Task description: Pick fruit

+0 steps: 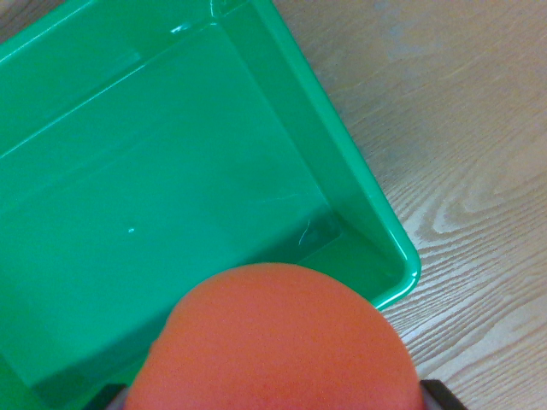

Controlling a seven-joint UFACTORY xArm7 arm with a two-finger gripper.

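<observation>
While the green bin (pixel 171 171) is sitting empty on the pale wood-grain worktop (pixel 461 128), a round, matte orange fruit (pixel 273 342) is filling the frame's bottom edge, overlapping the bin's glossy near corner. Dark claw (pixel 273 401) tips are flanking the fruit, seemingly clamped on it.

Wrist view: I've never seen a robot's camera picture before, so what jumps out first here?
A big round orange-red fruit fills the bottom centre, very close to the camera, with dark gripper parts just showing at either side of it. Behind it a bright green plastic bin takes up the wrist view's left and middle; what shows of its inside is bare. Pale wood-grain table runs down the wrist view's right.
</observation>
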